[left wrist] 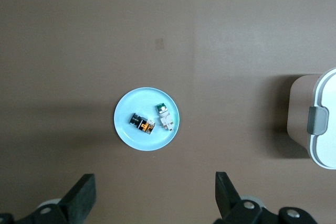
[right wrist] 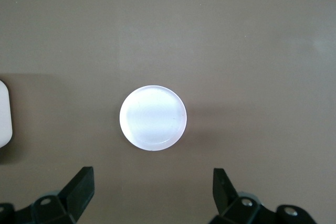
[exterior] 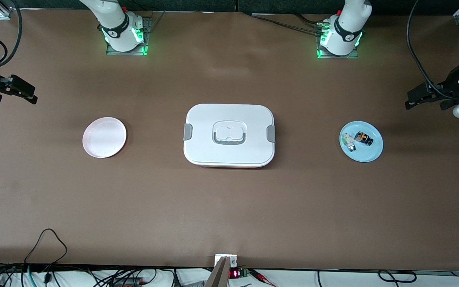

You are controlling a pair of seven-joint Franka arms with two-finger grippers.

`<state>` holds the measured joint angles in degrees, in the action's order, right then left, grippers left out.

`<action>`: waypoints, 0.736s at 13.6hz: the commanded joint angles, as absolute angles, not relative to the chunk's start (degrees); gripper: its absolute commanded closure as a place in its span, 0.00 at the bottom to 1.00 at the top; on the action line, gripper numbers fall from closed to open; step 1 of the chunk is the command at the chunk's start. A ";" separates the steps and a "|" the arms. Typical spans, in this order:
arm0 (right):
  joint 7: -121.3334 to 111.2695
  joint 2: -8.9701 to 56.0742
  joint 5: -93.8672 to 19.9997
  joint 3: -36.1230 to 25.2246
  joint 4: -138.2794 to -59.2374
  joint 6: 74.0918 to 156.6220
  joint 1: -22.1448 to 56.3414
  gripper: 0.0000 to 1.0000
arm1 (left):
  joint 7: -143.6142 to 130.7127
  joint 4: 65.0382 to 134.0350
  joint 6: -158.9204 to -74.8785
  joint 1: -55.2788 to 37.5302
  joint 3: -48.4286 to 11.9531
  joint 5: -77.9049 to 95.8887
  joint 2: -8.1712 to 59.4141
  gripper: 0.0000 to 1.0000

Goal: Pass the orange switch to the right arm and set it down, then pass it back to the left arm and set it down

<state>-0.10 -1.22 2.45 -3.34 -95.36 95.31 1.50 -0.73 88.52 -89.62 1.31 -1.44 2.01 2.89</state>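
The orange switch lies on a light blue plate toward the left arm's end of the table, beside a green-and-white component. The left wrist view shows the orange switch and the blue plate from above. The white box stands closed in the middle of the table. My left gripper hangs open and empty over the table's end by the blue plate; its own view shows it open. My right gripper hangs open and empty over the right arm's end, also open in its own view.
An empty pink plate lies toward the right arm's end, below the right wrist camera. The box's edge shows in the left wrist view and the right wrist view. Cables run along the table's near edge.
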 commanded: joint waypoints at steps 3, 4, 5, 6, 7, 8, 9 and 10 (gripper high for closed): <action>-0.97 -1.41 1.85 -3.25 -95.19 94.66 1.32 0.00 | -1.23 86.13 -87.63 1.23 -1.41 0.97 4.04 0.00; -0.88 -1.41 1.85 -3.25 -95.19 94.66 1.32 0.00 | -1.40 86.22 -87.54 1.32 -1.41 1.05 4.04 0.00; -0.88 -1.41 1.85 -3.25 -95.19 94.66 1.32 0.00 | -1.41 86.31 -87.54 1.32 -1.41 1.05 4.04 0.00; -0.88 -1.41 1.85 -3.25 -95.19 94.66 1.41 0.00 | -1.41 86.31 -87.10 1.32 -1.41 1.05 4.04 0.00; -0.88 -1.41 1.85 -3.25 -95.19 94.66 1.41 0.00 | -1.32 86.31 -86.84 1.32 -1.41 1.05 4.04 0.00; -0.97 -1.41 1.85 -3.25 -95.19 94.66 1.41 0.00 | -1.32 86.31 -86.75 1.32 -1.41 1.05 4.04 0.00; -0.97 -1.41 1.85 -3.25 -95.19 94.66 1.32 0.00 | -1.49 86.48 -86.57 1.32 -1.41 1.05 4.04 0.00; -0.88 -1.41 1.85 -3.25 -95.19 94.66 1.32 0.00 | -1.41 86.48 -86.31 1.41 -1.41 1.05 4.04 0.00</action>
<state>-0.11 -1.22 2.45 -3.34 -95.36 95.31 1.50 -0.94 88.51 -88.09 1.32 -1.44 2.01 2.94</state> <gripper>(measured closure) 0.000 0.000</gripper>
